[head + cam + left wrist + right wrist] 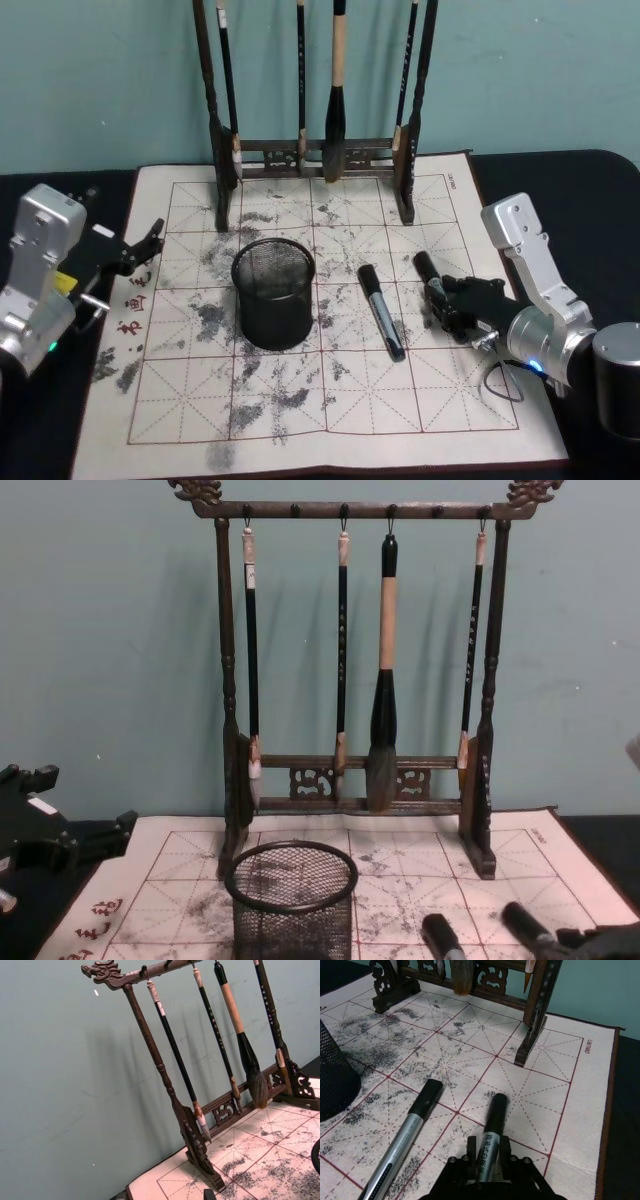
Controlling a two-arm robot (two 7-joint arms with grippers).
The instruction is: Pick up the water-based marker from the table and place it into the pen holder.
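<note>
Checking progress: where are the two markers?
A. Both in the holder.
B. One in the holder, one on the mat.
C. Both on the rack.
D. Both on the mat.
D: the pen holder is empty; the free marker and the gripped marker, in the right hand, both lie on the mat; the left hand idles at left.

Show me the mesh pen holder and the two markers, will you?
pen holder (275, 320): head view, mesh wall.
free marker (381, 310): head view, middle of barrel.
gripped marker (495, 1110): right wrist view, black cap, ahead of right gripper (489, 1149).

Pen holder (292, 912) before brush rack (228, 680)
</note>
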